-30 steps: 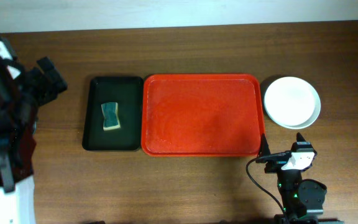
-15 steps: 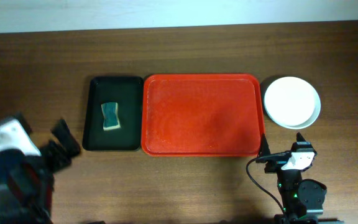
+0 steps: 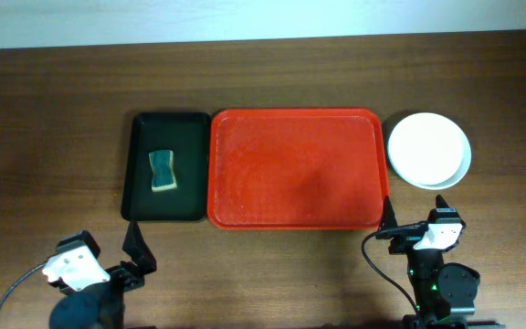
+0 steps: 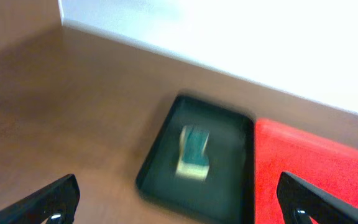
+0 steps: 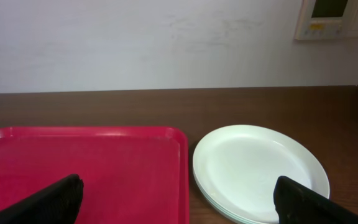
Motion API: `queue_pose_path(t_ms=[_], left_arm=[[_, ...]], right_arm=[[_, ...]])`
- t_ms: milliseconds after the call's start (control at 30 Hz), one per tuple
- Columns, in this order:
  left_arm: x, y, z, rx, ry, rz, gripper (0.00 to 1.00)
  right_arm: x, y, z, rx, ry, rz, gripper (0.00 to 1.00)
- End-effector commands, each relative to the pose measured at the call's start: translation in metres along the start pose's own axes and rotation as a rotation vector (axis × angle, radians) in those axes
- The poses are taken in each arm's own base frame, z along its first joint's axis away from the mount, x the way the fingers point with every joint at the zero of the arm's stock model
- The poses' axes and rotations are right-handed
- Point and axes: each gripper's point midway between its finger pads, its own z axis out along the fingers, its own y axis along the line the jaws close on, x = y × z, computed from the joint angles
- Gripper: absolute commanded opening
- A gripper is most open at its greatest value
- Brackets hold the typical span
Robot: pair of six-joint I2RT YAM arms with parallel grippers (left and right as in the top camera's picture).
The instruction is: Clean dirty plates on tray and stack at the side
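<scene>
So, round shallow plates (image 3: 429, 149): we see them stacked, white on top, just beside the large red rectangular plastic tray (image 3: 295, 169).
Left gripper (image 4: 179, 202): fingers apart, holding nothing.
Right gripper (image 5: 179, 199): fingers apart, holding nothing.

The left arm (image 3: 88, 309) and right arm (image 3: 441, 291) are black with rounded joints. The left tool (image 4: 182, 202) and right tool (image 5: 182, 202) each have slim, tapered black fingers (image 5: 51, 198) and a white boxy housing (image 3: 443, 234) behind. A black cable (image 3: 366, 247) loops beside the right arm, where green lights (image 3: 432, 288) glow; a dark cable (image 3: 15, 291) curves off the left
</scene>
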Motion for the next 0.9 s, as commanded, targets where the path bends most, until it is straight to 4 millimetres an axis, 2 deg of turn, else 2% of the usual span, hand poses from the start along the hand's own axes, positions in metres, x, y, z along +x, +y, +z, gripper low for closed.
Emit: queue_pose_path(t_ms=[0, 67, 167, 300, 433, 600, 767, 867], left_arm=[[-0.011, -0.010, 0.004, 0.078, -0.153, -0.029, 0.99], [-0.022, -0.015, 0.005, 0.113, -0.243, -0.040, 0.99], [-0.050, -0.024, 0.006, 0.167, -0.420, -0.061, 0.99], [-0.075, -0.031, -0.002, 0.236, -0.640, -0.084, 0.99], [-0.074, -0.031, -0.003, 0.266, -0.731, -0.092, 0.99], [-0.040, -0.027, 0.023, 0.246, -0.647, -0.082, 1.00], [0.002, -0.020, 0.051, 0.193, -0.446, -0.059, 0.99], [0.035, -0.013, 0.065, 0.154, -0.304, -0.042, 0.99]], right_arm=[[0.002, 0.000, 0.000, 0.004, 0.003, 0.011, 0.98], [0.002, 0.000, 0.000, 0.004, 0.003, 0.011, 0.98], [0.002, 0.000, 0.000, 0.004, 0.003, 0.011, 0.99], [0.002, 0.000, 0.000, 0.004, 0.003, 0.011, 0.98], [0.002, 0.000, 0.000, 0.004, 0.003, 0.011, 0.98], [0.002, 0.000, 0.000, 0.004, 0.003, 0.011, 0.99], [0.002, 0.000, 0.000, 0.004, 0.003, 0.011, 0.98], [0.002, 0.000, 0.000, 0.004, 0.003, 0.011, 0.98]])
